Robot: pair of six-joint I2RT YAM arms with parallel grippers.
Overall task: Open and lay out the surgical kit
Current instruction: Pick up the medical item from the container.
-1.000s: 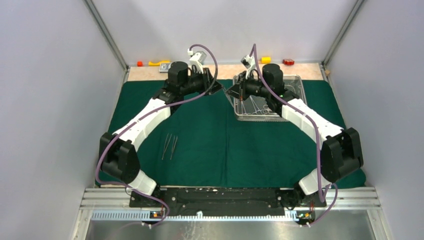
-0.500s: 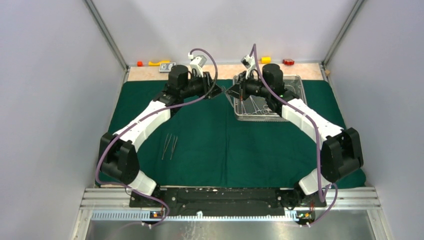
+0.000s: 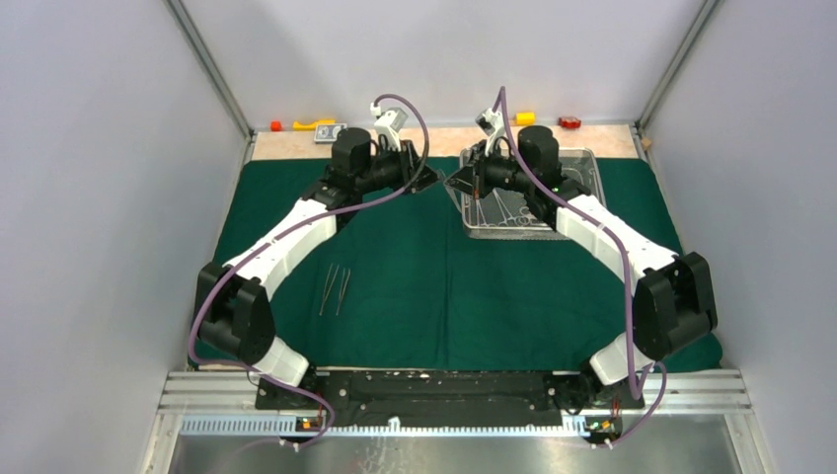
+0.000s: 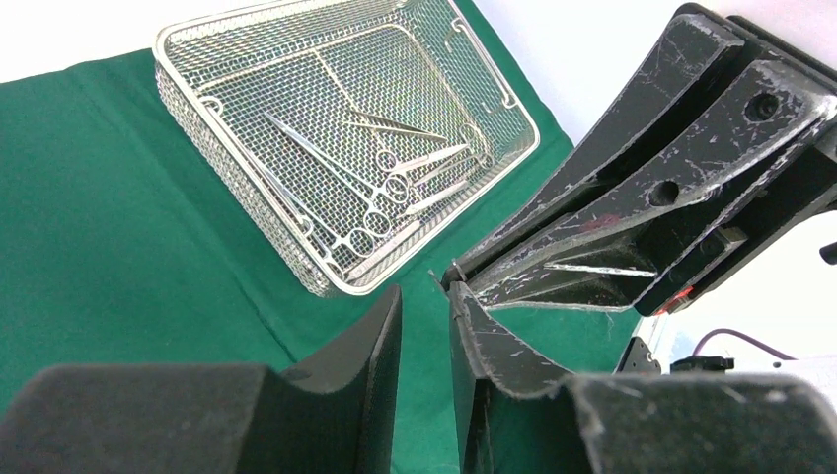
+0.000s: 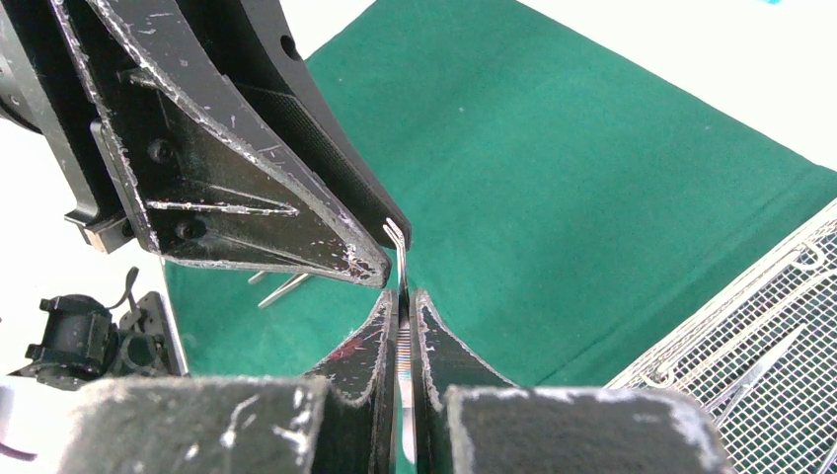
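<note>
Presently, the task is judged to be partly done. The green cloth (image 3: 424, 296) is spread flat over the table, and two tweezers (image 3: 336, 288) are laid side by side on its left half, well apart from everything else. Moving right, the left gripper (image 4: 426, 296) is held over the far middle of the cloth with its jaws parted by a narrow gap, and nothing is seen between them (cloth shows through the gap). Just beside it, tip to tip, the right gripper (image 5: 403, 296) is clenched on a slim steel instrument (image 5: 399, 252). The bent end of this instrument projects past the fingertips to the mouth of the left jaws; whether it touches a left finger cannot be told. A hand-over is judged to be the step in hand. Further right, the wire-mesh tray (image 4: 227, 163) is set on the far right part of the cloth, and several instruments (image 4: 385, 188) lie in it, not yet taken out and laid down.
</note>
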